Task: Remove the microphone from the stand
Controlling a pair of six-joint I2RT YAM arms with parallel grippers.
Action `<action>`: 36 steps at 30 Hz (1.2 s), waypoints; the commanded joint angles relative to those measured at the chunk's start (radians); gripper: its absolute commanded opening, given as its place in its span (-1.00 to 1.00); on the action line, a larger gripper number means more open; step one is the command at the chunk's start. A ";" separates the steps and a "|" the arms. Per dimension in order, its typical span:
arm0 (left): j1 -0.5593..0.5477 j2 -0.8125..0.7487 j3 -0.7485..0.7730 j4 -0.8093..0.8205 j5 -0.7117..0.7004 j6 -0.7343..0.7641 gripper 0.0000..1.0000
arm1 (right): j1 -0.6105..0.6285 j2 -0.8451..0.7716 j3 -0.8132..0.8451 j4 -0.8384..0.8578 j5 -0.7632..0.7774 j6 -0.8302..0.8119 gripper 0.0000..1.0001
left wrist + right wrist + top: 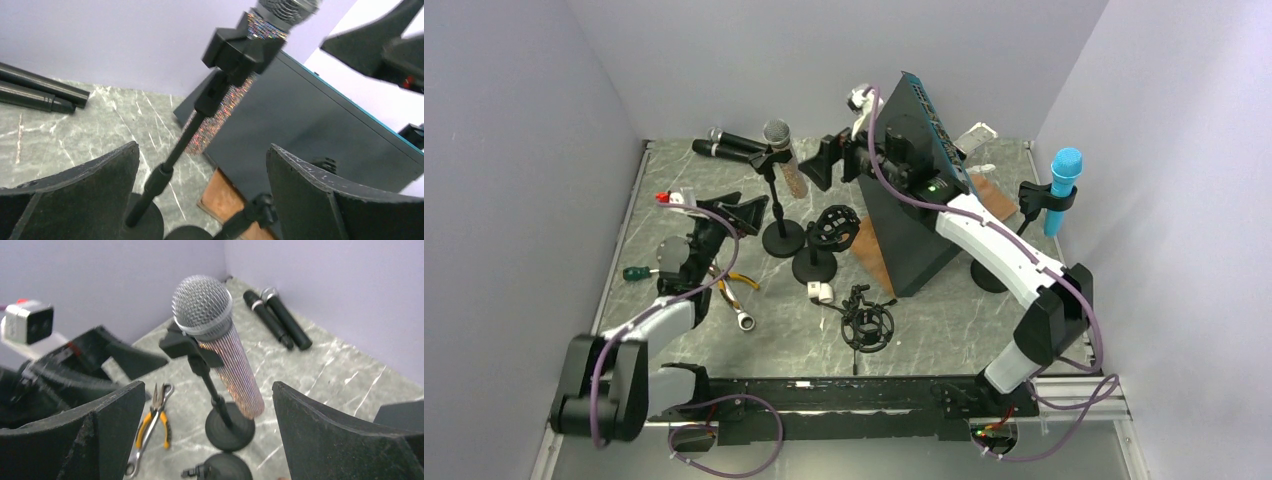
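Note:
A microphone (781,150) with a silver mesh head and a glittery body sits tilted in the clip of a black stand (782,236) at the back middle. My left gripper (740,212) is open and empty, just left of the stand's pole. In the left wrist view the pole (167,167) and the microphone (280,17) rise ahead between the open fingers (95,182). My right gripper (826,160) is open and empty, just right of the microphone. In the right wrist view the microphone (215,340) stands ahead of the gripper (207,415), untouched.
Two black microphones (729,147) lie at the back left. A dark slanted panel (914,200) on a wooden board (871,255) stands right of the stand. A blue microphone (1062,185) on a stand is at far right. Shock mounts (832,230), (867,325), pliers (736,283), wrench (744,318).

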 commanded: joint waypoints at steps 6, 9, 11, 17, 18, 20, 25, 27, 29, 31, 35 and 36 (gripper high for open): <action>0.000 -0.306 0.137 -0.680 0.064 0.194 0.99 | 0.089 0.147 0.218 0.103 0.197 -0.085 1.00; 0.000 -0.333 0.167 -0.749 0.083 0.246 0.99 | 0.116 0.212 0.302 0.074 0.263 -0.125 0.97; 0.000 -0.340 0.164 -0.756 0.090 0.260 0.99 | 0.136 0.252 0.358 0.054 0.329 -0.158 0.96; -0.002 -0.349 0.160 -0.764 0.090 0.254 0.99 | 0.174 0.349 0.469 0.017 0.494 -0.249 0.81; -0.002 -0.351 0.170 -0.774 0.100 0.255 0.99 | 0.177 0.359 0.481 -0.002 0.504 -0.262 0.77; -0.002 -0.356 0.188 -0.791 0.113 0.260 0.98 | 0.180 0.371 0.485 -0.010 0.513 -0.271 0.66; -0.002 -0.339 0.256 -0.835 0.136 0.285 0.99 | 0.183 0.367 0.467 0.003 0.512 -0.271 0.10; -0.002 -0.307 0.291 -0.829 0.171 0.290 0.99 | 0.183 0.362 0.460 0.006 0.510 -0.270 -0.12; 0.000 -0.252 0.343 -0.832 0.214 0.301 0.99 | 0.182 0.356 0.453 0.008 0.503 -0.275 -0.27; 0.000 -0.190 0.411 -0.849 0.231 0.312 0.99 | 0.182 0.353 0.449 0.008 0.501 -0.280 -0.38; 0.011 -0.063 0.491 -0.811 0.213 0.344 0.99 | 0.182 0.355 0.449 0.008 0.491 -0.285 -0.58; 0.015 -0.035 0.510 -0.802 0.219 0.350 0.99 | 0.181 0.355 0.450 0.008 0.486 -0.285 -0.62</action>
